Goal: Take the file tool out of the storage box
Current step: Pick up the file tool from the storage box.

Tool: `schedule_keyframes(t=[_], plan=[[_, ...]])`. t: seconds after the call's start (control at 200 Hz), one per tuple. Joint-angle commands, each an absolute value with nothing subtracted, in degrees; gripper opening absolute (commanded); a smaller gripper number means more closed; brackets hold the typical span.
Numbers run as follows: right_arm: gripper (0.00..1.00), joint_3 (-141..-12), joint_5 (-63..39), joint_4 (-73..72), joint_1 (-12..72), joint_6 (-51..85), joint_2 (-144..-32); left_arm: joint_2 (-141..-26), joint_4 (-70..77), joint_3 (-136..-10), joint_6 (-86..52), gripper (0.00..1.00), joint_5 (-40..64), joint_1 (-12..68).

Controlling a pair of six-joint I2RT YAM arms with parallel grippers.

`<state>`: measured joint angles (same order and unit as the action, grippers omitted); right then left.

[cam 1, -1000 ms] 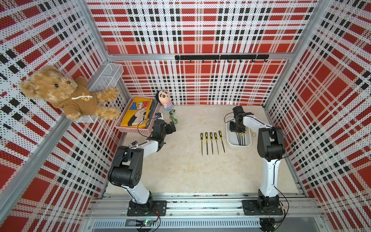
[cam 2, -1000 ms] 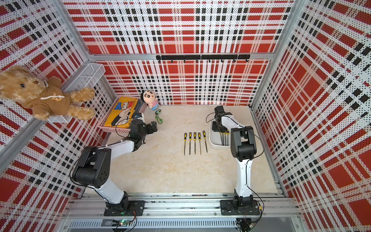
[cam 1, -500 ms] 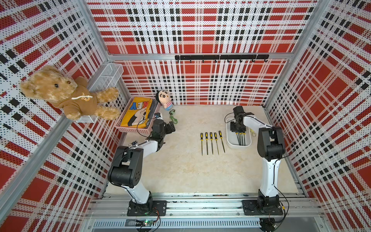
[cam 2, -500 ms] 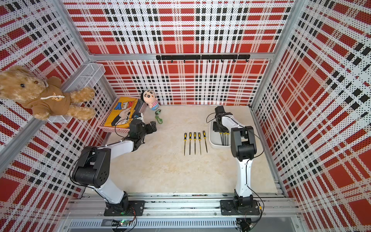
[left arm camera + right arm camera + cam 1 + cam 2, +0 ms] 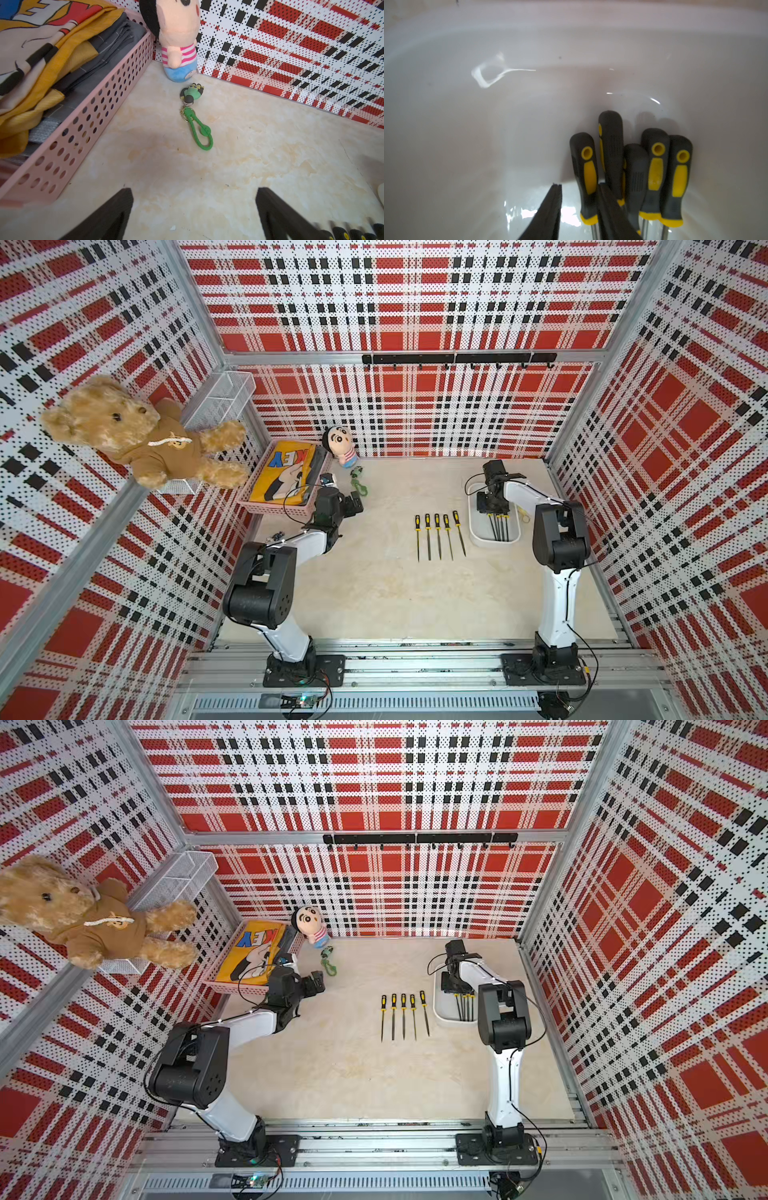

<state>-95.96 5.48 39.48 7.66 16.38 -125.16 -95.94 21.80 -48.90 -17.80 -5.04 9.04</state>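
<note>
Inside the storage box [image 5: 488, 124], which sits on the right part of the counter [image 5: 395, 593] toward the far corner, five files lie bunched side by side. The outermost file tool [image 5: 588, 166] is the one framed for pickup. It looks light and rigid: a thin steel shank ending in a black-and-yellow rubbery handle that should give good friction. The thick middle of the handle is the place to take hold, since the bare shank is narrow, looks slick and would likely pivot or slip. Its neighbours press close, so a finger may nudge the next handle.

The right end effector [image 5: 580, 185] is pitched down into the box, its fingers [image 5: 548, 212] partly spread on either side of that handle. A sliver of white floor shows beside the handle — released, nothing clamped yet. The right arm [image 5: 557, 531] reaches from the near edge with its elbow raised.

Across the middle of the counter, a row of five files [image 5: 437, 531] lies apart from the box. By the left edge, the left end effector [image 5: 194, 189] hangs spread wide and empty beside the pink basket [image 5: 83, 124].
</note>
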Motion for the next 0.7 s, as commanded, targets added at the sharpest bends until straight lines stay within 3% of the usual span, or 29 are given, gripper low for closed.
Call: schedule_keyframes(t=[0.0, 0.195, 0.401, 0.696], plan=[[0.39, -95.0, 4.2, 41.1, 7.2, 15.9, -128.8, -95.8, 22.5, -49.6, -17.8, 0.99, -4.5, 8.7], [0.37, -95.4, 5.2, 41.0, 7.2, 15.9, -129.5, -95.8, 22.5, -49.7, -17.7, 0.99, -4.7, 8.7], [0.20, -95.4, 4.6, 40.2, 7.2, 16.5, -128.2, -96.1, 22.5, -50.2, -17.7, 0.99, -4.5, 8.7], [0.09, -98.2, 4.7, 41.2, 8.1, 16.9, -124.9, -96.4, 22.5, -50.8, -17.8, 0.99, -4.3, 8.8]])
